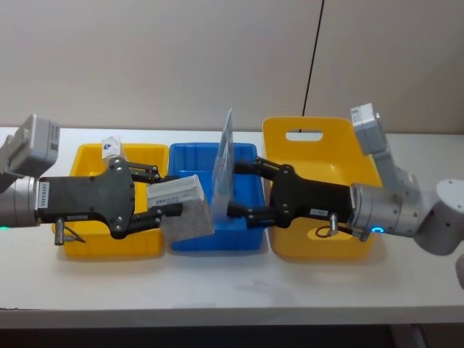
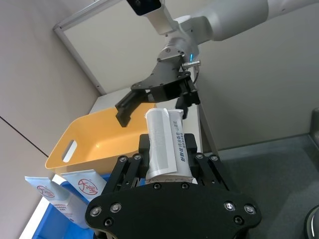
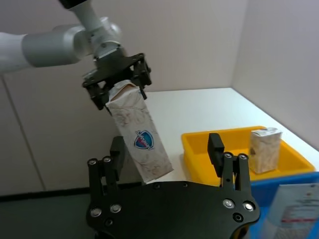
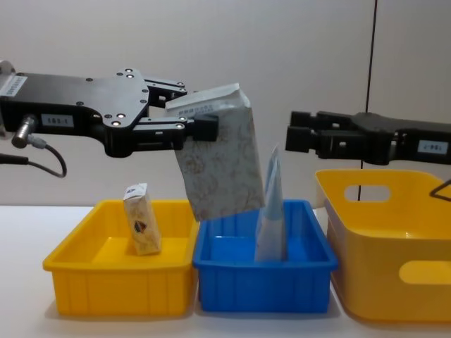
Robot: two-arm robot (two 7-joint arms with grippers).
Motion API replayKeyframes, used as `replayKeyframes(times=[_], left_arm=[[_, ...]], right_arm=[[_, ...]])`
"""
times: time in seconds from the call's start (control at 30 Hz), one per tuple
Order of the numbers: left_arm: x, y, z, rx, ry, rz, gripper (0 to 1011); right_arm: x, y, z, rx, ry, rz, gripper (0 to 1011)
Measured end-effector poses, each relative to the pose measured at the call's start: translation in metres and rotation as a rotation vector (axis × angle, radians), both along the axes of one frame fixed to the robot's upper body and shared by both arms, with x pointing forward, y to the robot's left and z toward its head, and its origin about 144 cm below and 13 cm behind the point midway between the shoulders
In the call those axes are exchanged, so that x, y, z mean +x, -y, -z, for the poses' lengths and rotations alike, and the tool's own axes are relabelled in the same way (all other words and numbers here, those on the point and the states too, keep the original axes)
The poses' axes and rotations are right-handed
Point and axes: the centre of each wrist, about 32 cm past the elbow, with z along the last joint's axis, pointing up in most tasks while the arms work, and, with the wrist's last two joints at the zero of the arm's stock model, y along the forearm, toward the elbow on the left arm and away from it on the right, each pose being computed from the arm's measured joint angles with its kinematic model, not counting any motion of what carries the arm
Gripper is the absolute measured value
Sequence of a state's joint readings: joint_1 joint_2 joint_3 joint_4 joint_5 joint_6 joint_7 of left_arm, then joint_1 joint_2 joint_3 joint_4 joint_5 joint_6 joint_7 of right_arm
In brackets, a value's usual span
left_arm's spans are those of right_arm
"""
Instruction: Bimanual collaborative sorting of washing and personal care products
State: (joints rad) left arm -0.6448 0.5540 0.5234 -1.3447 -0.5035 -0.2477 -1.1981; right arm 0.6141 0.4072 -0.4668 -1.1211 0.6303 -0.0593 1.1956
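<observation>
My left gripper is shut on the crimped top of the whitish-grey pouch, which hangs tilted above the seam between the left yellow bin and the blue bin. Facing it, my right gripper stands open and empty, a short gap from the pouch. In the right wrist view the pouch shows a blue logo. The pale blue tube stands upright in the blue bin. Inside the left yellow bin stands the small cream packet.
A taller yellow bin with handle slots sits to the right of the blue bin. All three bins line up on a white table against a plain wall. Free table surface lies in front of the bins.
</observation>
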Motion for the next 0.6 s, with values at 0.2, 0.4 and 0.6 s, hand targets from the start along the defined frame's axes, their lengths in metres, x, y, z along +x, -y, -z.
replayKeyframes(times=[0.2,0.4,0.6], left_arm=[[0.000,0.000,0.000,0.000,0.000,0.000,367],[0.000,0.000,0.000,0.000,0.000,0.000,367],[0.000,0.000,0.000,0.000,0.000,0.000,367]], right_arm=[[0.019,-0.005,-0.003,-0.034,0.015,-0.114,1000],[0.036,-0.012,-0.006,-0.072,0.038,-0.213,1000],[0.053,-0.022,-0.009,-0.116,0.080,-0.297,1000]])
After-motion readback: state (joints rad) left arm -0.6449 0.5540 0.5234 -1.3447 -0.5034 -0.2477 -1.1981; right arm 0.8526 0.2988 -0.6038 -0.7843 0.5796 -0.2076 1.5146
